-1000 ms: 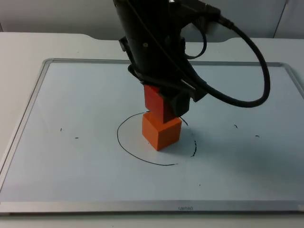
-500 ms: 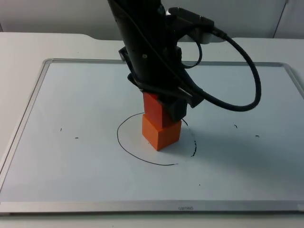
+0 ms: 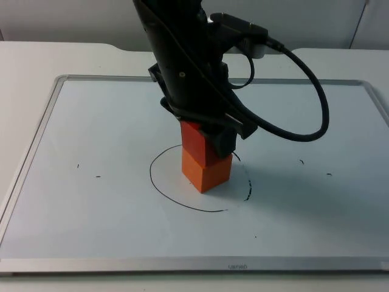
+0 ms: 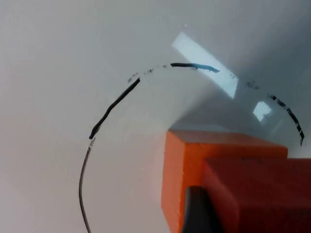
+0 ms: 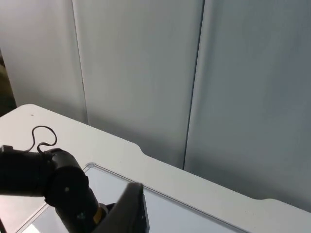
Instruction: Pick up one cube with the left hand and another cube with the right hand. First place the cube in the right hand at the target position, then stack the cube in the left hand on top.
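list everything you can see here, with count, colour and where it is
lower cube: 1, orange, on the whiteboard inside the drawn circle
upper cube: 1, red-orange, resting on the lower cube, held by the left claw
drawn circle: 1, black pen line, middle of the whiteboard, around the stack
pen marks: a few, black, small dashes left and right of the circle
whiteboard: 1, white with a silver frame, flat on the table
table: 1, white, under the whiteboard
partition wall: 1, grey, behind the table
left claw: 1, black, over the stack, shut on the upper cube
right claw: 1, black, raised away from the stack, arm waiting
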Controlling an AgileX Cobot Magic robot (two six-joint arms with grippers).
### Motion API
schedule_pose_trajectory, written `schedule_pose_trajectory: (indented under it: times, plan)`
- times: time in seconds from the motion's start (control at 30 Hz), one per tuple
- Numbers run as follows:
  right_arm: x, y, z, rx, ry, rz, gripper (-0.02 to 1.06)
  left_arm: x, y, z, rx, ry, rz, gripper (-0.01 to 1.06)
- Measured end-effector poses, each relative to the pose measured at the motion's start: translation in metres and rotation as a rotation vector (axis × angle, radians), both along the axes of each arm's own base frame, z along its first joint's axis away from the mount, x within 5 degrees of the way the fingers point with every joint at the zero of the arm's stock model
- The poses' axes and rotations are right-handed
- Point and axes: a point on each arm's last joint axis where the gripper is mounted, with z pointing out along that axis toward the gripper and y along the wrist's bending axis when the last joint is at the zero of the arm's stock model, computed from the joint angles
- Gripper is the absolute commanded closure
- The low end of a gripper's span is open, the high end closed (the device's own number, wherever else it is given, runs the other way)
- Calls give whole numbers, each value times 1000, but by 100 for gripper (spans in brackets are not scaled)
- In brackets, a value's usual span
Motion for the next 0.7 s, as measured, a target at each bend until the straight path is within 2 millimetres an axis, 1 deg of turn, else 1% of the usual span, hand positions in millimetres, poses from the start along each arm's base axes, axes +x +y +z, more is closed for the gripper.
schedule_pose_trajectory:
  times: [0.07, 0.13, 0.43, 0.47, 0.53, 0.57, 0.6, 0.67, 0.7]
  plan:
    - [0, 0, 0, 0, 0, 0, 0, 0, -1, -2, 2, 3, -2, 105]
    - [0, 0, 0, 2, -4, 1, 0, 0, -1, -8, 9, 15, -2, 105]
    - [0, 0, 1, 6, -10, 3, 0, 1, -2, -8, 4, 11, -1, 105]
    - [0, 0, 1, 6, -10, 3, 0, 1, -2, -8, 4, 11, -1, 103]
    - [0, 0, 1, 6, -10, 3, 0, 1, -2, -9, 5, 13, -1, 94]
    - [0, 0, 1, 6, -10, 3, 0, 1, -2, -8, 4, 11, -1, 94]
    - [0, 0, 1, 6, -10, 3, 0, 1, -2, -8, 4, 11, -1, 80]
    - [0, 0, 1, 6, -10, 3, 0, 1, -2, -8, 4, 11, -1, 58]
    - [0, 0, 1, 6, -10, 3, 0, 1, -2, -8, 4, 11, -1, 58]
